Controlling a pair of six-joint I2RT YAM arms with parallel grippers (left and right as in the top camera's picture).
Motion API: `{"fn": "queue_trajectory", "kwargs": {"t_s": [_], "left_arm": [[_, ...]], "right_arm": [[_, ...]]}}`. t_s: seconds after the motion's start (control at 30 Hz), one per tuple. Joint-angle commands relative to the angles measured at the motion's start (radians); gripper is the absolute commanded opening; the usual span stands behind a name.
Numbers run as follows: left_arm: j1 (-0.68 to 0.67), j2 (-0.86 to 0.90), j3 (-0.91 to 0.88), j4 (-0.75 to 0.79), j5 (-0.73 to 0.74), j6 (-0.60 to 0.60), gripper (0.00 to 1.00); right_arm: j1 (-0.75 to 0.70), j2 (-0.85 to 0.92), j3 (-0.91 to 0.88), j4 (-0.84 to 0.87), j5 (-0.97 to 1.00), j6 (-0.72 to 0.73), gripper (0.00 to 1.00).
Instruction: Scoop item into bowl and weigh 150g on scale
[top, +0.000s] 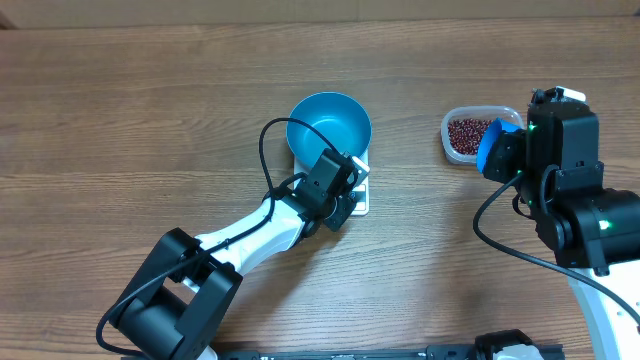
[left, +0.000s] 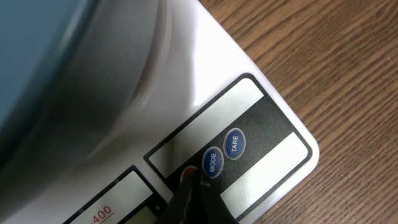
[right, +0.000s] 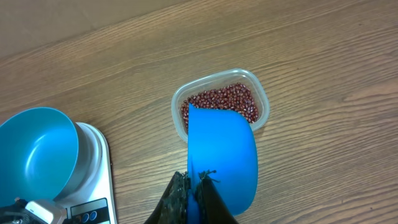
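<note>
The wooden counter carries everything. The left arm reaches diagonally across it to the scale, and its black cable loops beside the bowl. The right arm stands at the right edge, near the clear tub.

The teal bowl sits on the scale, covering most of its platform. From overhead only the scale's front strip shows, and the left arm partly blocks that strip. The tub rests on the counter well apart from the scale, with the beans heaped inside.

The right pincer is clamped on the blue scoop. The scoop hangs over the tub's near side and hides part of the beans and rim. Its handle is mostly lost between the fingers.

The left pincer is closed, its dark tip down on the scale's front panel, touching the red button beside the MODE button. The TARE button is just beside it. The bowl is a blur in the left wrist view, and red print at the bottom edge is cut off.
</note>
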Motion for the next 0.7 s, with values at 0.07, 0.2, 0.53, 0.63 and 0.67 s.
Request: {"fn": "queue_trajectory", "kwargs": {"t_s": [0.07,0.2,0.53,0.63,0.67], "left_arm": [[0.004,0.013,-0.012,0.004,0.011,-0.003,0.04],[0.004,0.013,-0.012,0.019,0.012,-0.003,0.04],[0.003,0.013,-0.006,0.022,0.012,-0.003,0.04],[0.003,0.013,-0.006,0.022,0.012,-0.003,0.04],[0.004,0.013,-0.006,0.023,0.012,-0.003,0.04]], "right_arm": [[-0.007,-0.001,0.029,0.000,0.010,-0.004,0.04],[-0.007,-0.001,0.029,0.000,0.010,-0.004,0.04],[-0.007,-0.001,0.029,-0.003,0.010,-0.004,0.04],[-0.007,-0.001,0.029,-0.002,0.010,-0.004,0.04],[-0.007,-0.001,0.029,-0.002,0.010,-0.004,0.04]]}}
